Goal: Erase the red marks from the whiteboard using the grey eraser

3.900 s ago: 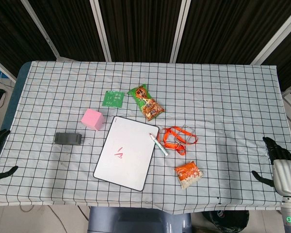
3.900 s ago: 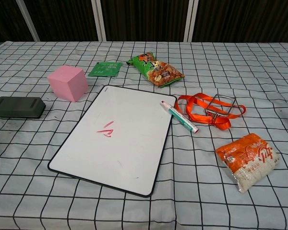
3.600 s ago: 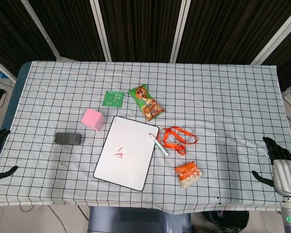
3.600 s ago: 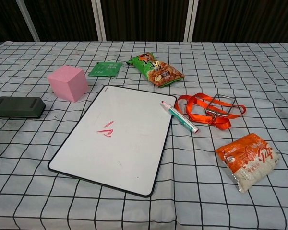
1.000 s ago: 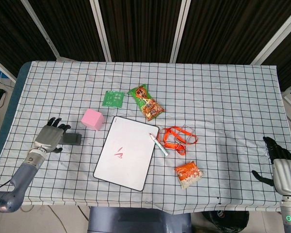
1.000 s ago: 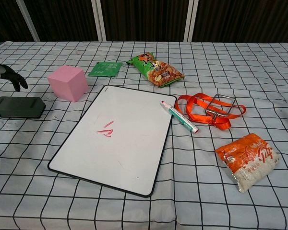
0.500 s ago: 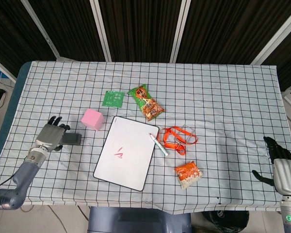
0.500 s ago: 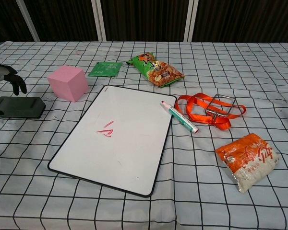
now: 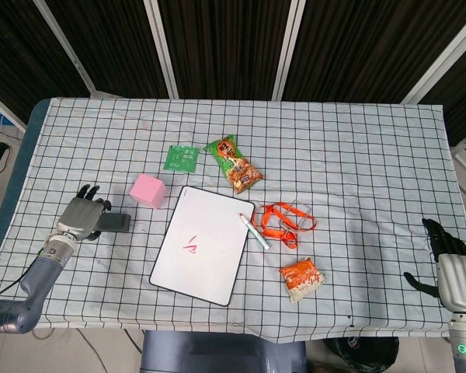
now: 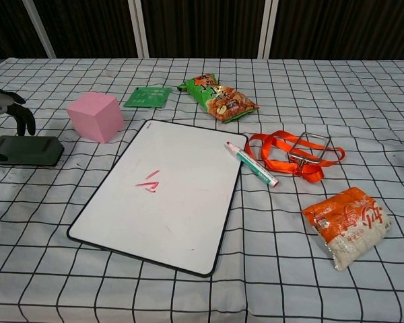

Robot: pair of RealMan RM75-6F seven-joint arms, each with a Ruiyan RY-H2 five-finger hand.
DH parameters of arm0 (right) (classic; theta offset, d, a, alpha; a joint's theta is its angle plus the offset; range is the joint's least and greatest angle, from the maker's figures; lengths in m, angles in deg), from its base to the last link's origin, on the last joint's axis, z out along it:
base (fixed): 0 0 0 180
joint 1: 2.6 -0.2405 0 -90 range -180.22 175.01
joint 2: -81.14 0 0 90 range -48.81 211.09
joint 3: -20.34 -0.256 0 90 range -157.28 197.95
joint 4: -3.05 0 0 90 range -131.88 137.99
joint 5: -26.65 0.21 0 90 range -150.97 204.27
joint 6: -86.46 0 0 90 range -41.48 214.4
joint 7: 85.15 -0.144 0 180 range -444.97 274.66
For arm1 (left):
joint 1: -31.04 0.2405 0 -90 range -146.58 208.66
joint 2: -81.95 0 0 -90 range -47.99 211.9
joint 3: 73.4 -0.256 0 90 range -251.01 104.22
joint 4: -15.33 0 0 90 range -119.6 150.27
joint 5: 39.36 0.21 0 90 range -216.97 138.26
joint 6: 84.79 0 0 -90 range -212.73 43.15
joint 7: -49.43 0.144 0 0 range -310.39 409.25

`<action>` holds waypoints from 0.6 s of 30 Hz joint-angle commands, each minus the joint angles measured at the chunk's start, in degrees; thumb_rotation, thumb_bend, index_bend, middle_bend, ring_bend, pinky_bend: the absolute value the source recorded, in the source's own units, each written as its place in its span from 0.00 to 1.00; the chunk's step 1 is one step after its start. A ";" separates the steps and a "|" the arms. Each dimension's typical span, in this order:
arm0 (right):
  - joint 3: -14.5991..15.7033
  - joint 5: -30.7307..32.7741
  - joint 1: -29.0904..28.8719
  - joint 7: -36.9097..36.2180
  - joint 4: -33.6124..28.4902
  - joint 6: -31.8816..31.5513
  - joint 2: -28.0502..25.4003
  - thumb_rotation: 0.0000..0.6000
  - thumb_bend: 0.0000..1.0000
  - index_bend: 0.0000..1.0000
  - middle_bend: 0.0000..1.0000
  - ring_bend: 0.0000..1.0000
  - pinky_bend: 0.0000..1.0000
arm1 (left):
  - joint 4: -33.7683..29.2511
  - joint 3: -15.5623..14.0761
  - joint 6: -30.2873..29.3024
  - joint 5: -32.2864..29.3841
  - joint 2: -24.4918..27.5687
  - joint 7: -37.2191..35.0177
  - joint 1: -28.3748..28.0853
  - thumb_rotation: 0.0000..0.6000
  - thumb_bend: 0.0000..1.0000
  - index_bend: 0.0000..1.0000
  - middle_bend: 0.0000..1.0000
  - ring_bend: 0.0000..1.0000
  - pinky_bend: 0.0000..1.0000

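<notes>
Left hand point(image 9: 81, 217) sits over the outer end of the grey eraser point(image 9: 115, 223), fingers curved down around it; whether they actually grip it I cannot tell. From the chest camera the fingers, thumb and part of the hand point(image 10: 23, 120) show at the picture's edge, above the eraser's point(image 10: 27, 150) far end. The eraser lies flat on the checked cloth point(image 9: 357, 155), well left of the whiteboard point(image 9: 202, 244), which carries the red marks point(image 9: 190, 247) near its middle. A pink cube point(image 9: 149, 191) stands between eraser and whiteboard, just off the board's upper left corner. A marker pen point(image 9: 254, 231) lies along the board's right edge, an orange lanyard point(image 9: 283, 221) beyond it. Right hand point(image 9: 446, 264) rests far right of the board at the table's edge, fingers spread, holding nothing.
</notes>
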 commanded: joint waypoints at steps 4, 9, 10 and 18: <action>-0.02 0.11 -0.01 0.06 0.04 0.05 0.04 1.00 0.21 0.01 0.12 0.21 0.22 | 1.05 -0.14 0.29 -0.19 -0.71 0.37 -0.32 1.00 0.21 0.33 0.34 0.00 0.00; -0.01 0.16 -0.01 0.08 0.02 0.09 0.03 1.00 0.21 0.01 0.12 0.21 0.22 | 1.61 -0.25 0.55 -0.51 -1.31 0.85 -0.60 1.00 0.21 0.33 0.34 0.00 0.00; -0.01 0.17 -0.01 0.07 0.02 0.11 0.01 1.00 0.21 0.01 0.12 0.21 0.22 | 1.70 -0.27 0.56 -0.50 -1.40 0.88 -0.64 1.00 0.21 0.33 0.34 0.00 0.00; -0.03 0.26 -0.04 -0.06 -0.05 0.21 -0.03 1.00 0.21 0.01 0.12 0.21 0.22 | 1.81 -0.64 0.57 -0.46 -1.71 1.73 -0.90 1.00 0.25 0.38 0.41 0.00 0.00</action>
